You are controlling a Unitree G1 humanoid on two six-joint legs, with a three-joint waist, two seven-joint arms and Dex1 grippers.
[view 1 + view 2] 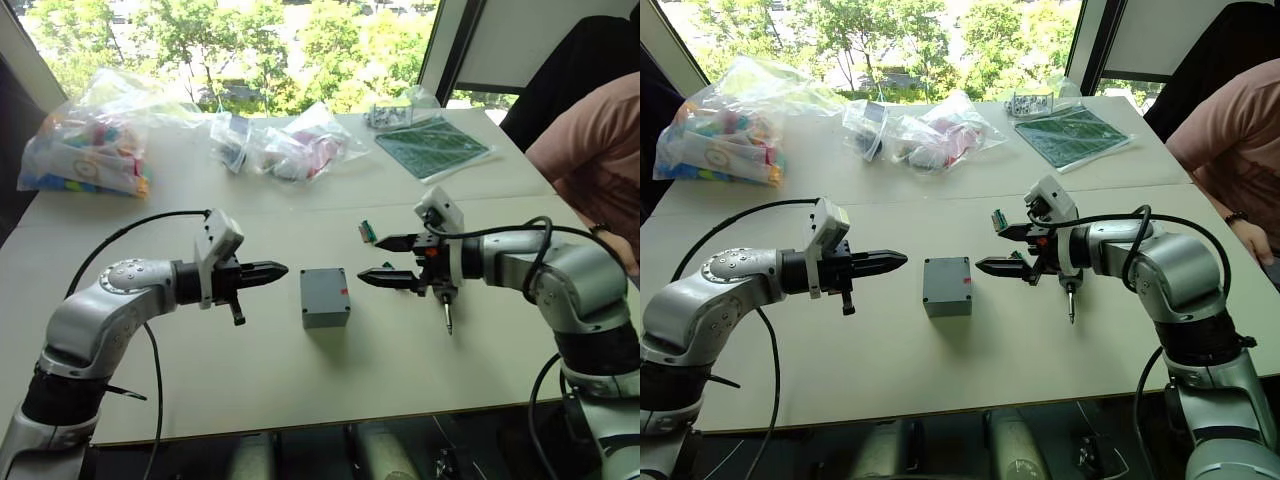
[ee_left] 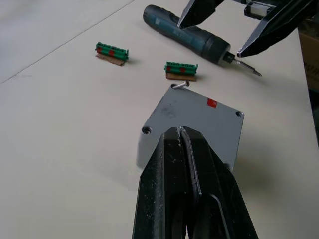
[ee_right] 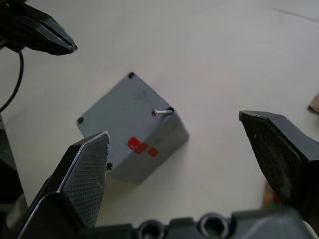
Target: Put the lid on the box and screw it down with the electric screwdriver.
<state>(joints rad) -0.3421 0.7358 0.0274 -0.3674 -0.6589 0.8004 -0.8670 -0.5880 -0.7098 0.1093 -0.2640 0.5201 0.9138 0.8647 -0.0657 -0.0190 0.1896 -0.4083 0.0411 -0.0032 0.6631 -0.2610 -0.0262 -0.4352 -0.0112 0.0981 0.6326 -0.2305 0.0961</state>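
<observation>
1. Left gripper [image 1: 272, 270], left of centre frame: fingers pressed together, holding nothing, tips aimed at the box and just short of it.
2. Box [image 1: 325, 297], centre frame on the counter [image 1: 200, 380]. Lid [image 2: 192, 117] is already on top with the red mark up. One loose screw [image 3: 162, 112] lies on its side at a corner hole; the other corner holes look empty.
3. Right gripper [image 1: 385, 259], right of centre: fingers spread wide, empty, hovering near the box's right side.
4. Electric screwdriver [image 1: 446, 300], right of centre, lying on the counter under the right wrist, bit toward the bottom of the frame. Two green connector blocks [image 2: 181, 69] lie beside it.
5. Risks, my read: bumping the lid would roll the loose screw off; an unbraced box would likely slide or spin under driver torque; a low grab for the driver could clip the connector blocks.
</observation>
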